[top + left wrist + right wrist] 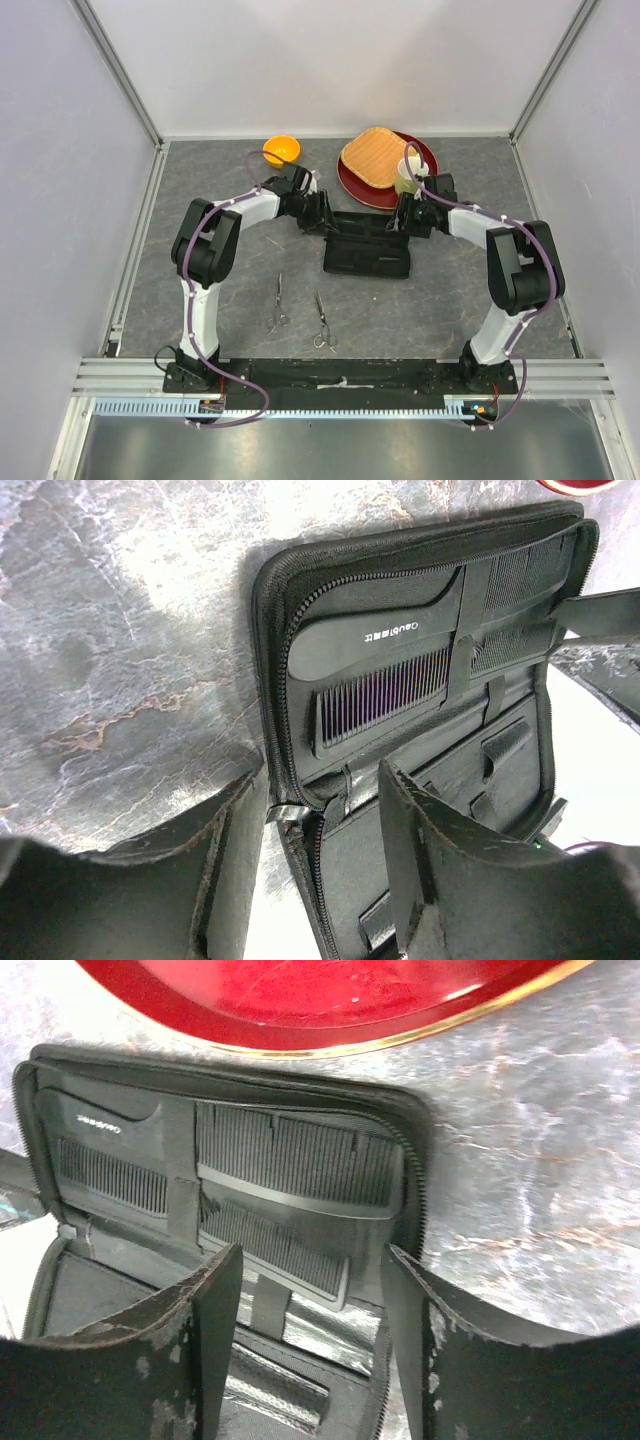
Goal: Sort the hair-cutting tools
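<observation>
red plate (362,193) close behind case (366,258), open table (430,310) around scissors (278,303)

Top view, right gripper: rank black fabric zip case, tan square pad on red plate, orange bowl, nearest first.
From the right gripper:
1. black fabric zip case, directly beneath it
2. tan square pad, behind it, slightly left
3. orange bowl, far back left
</observation>
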### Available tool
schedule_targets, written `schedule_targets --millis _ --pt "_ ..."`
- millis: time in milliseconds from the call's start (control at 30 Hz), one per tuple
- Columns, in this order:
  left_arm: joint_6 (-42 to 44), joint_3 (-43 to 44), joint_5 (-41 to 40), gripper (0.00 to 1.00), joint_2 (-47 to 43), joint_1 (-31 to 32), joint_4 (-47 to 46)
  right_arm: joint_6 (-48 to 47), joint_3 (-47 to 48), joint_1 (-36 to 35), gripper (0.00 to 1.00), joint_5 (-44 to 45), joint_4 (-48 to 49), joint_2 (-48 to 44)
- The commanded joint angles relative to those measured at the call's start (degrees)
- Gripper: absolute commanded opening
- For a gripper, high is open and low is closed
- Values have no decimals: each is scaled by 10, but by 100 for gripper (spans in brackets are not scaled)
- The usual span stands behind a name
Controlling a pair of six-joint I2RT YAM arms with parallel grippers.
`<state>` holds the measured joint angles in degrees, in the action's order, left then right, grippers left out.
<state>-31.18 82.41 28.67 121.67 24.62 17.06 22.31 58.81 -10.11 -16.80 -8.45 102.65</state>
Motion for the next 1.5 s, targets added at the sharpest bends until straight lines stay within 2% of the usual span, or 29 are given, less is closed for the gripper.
schedule_targets --millis 0,300,467,500,600,800,1133,1300,1333,1467 --pt "31 -11 -62 58 -23 1 13 -14 5 11 68 136 -90 -27" --pt "41 -2 -91 69 -85 1 26 -24 39 7 75 139 -118 -104" --pt "46 -14 -111 80 -127 1 38 -30 41 -11 77 141 -126 -129" --pt "47 -18 -115 89 -135 1 39 -32 40 -14 76 138 -129 -132" --pt "47 -44 -126 91 -173 0 43 -43 38 -38 77 131 -133 -135" --pt "37 -109 -125 89 -252 0 55 -49 36 -124 73 106 -133 -137" --pt "8 -232 -179 88 -404 0 90 -14 31 -271 67 164 -154 -148" --pt "-22 -271 -248 95 -496 -1 119 33 30 -372 67 228 -187 -182" --pt "-27 -281 -261 96 -526 -1 134 43 25 -410 67 249 -192 -184" --pt "-63 -298 -331 98 -597 -2 183 101 12 -503 66 296 -213 -165"
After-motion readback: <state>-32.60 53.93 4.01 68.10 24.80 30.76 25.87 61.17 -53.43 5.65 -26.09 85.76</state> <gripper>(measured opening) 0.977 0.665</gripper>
